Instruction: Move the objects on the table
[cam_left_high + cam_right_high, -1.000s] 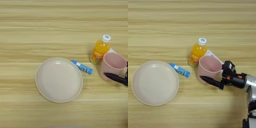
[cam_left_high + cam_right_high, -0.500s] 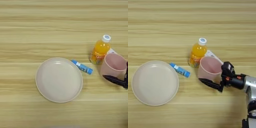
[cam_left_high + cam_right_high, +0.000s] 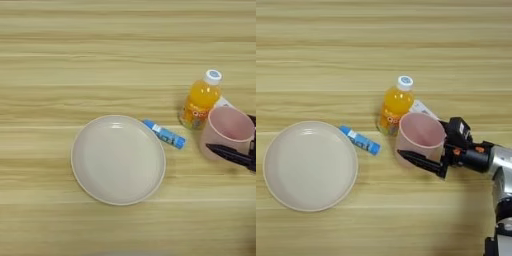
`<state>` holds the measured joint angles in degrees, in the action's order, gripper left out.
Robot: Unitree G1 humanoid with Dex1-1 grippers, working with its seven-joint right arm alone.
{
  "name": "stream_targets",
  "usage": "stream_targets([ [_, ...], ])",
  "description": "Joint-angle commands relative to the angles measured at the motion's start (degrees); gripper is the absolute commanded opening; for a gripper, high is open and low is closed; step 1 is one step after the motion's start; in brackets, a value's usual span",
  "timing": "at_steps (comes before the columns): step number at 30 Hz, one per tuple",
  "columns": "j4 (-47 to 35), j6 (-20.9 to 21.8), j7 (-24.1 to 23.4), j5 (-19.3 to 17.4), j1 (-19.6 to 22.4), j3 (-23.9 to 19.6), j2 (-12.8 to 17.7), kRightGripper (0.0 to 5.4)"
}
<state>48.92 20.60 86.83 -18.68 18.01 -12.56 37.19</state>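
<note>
Wooden table (image 3: 316,60) with long grain stripes fills both views, nothing else of the room shows. The gripper (image 3: 428,145) comes in from the right and sits around the pink cup (image 3: 419,140): one black finger (image 3: 423,164) lies along the near side of the cup, clearly visible, and the other one is mostly hidden behind the cup's far rim, only a black block shows there. So the fingers are spread about as wide as the cup with the cup between them, but I can't tell if they're actually pressing on it or just flanking it. The cup stands upright on the table.

Just past the gripper's far finger there's the orange bottle (image 3: 394,106) with its white cap, upright, right next to the cup, maybe touching, hard to say. A bit of white something (image 3: 421,107) pokes out behind the cup, mostly covered, can't make out what it is. Out past the fingertips lies a small blue tube (image 3: 360,140), label unreadable, and further that way the big beige plate (image 3: 310,166), well apart from the gripper. In the left eye view the arm is cut off at the edge, only the near finger shows.
</note>
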Motion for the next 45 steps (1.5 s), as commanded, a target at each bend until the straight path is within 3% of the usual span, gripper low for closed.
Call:
stream_targets([
  [1, -4.64, -0.52, -1.57, -1.43, 3.05, -1.44, 3.04, 5.39],
  [19, -9.15, -1.92, -0.5, -3.11, 2.14, -3.29, 4.15, 5.39],
  [29, -13.81, -4.3, 0.23, -5.86, 2.08, -4.82, 4.9, 5.39],
  [36, -23.8, -8.1, 0.97, -9.92, -0.27, -6.43, 5.11, 5.39],
  [45, -47.06, -13.23, -1.25, -15.28, -7.89, -7.17, 3.83, 5.39],
])
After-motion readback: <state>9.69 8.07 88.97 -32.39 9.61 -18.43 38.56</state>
